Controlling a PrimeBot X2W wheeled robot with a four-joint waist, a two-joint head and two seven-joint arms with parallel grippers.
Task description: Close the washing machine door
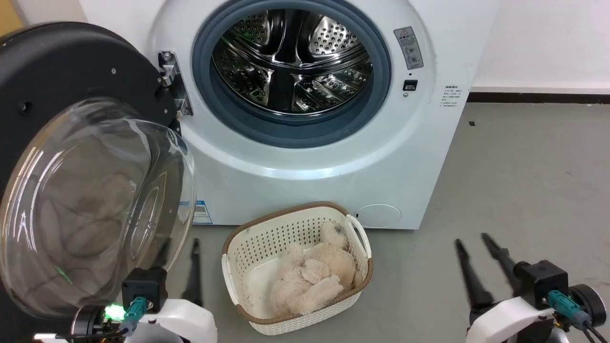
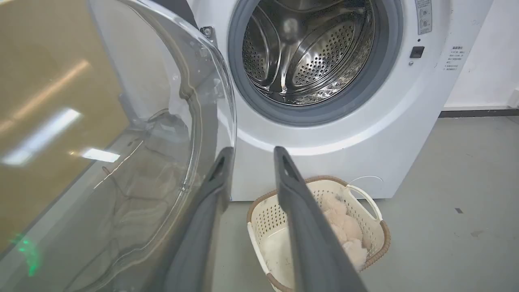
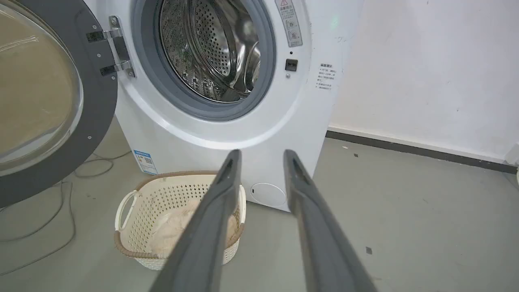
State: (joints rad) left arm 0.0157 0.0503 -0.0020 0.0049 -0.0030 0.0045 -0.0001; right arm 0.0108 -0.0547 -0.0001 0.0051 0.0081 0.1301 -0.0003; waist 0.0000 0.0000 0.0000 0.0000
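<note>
The washing machine (image 1: 310,181) stands ahead with its steel drum (image 1: 290,57) exposed. The washing machine door (image 1: 71,62) hangs wide open on its metal hinge (image 1: 174,83) at the left, its clear glass bowl (image 1: 95,205) bulging toward me. My left gripper (image 1: 181,243) is low at the left, open and holding nothing, one finger behind the bowl. In the left wrist view the left gripper (image 2: 252,151) sits right beside the bowl's edge (image 2: 227,105). My right gripper (image 1: 469,238) is open and low on the right, far from the door (image 3: 97,113).
A cream perforated basket (image 1: 286,212) holding a fluffy beige plush (image 1: 314,276) sits on the floor in front of the machine, between my arms. A cable (image 3: 61,211) lies on the floor under the door. Grey floor (image 1: 524,181) stretches to the right.
</note>
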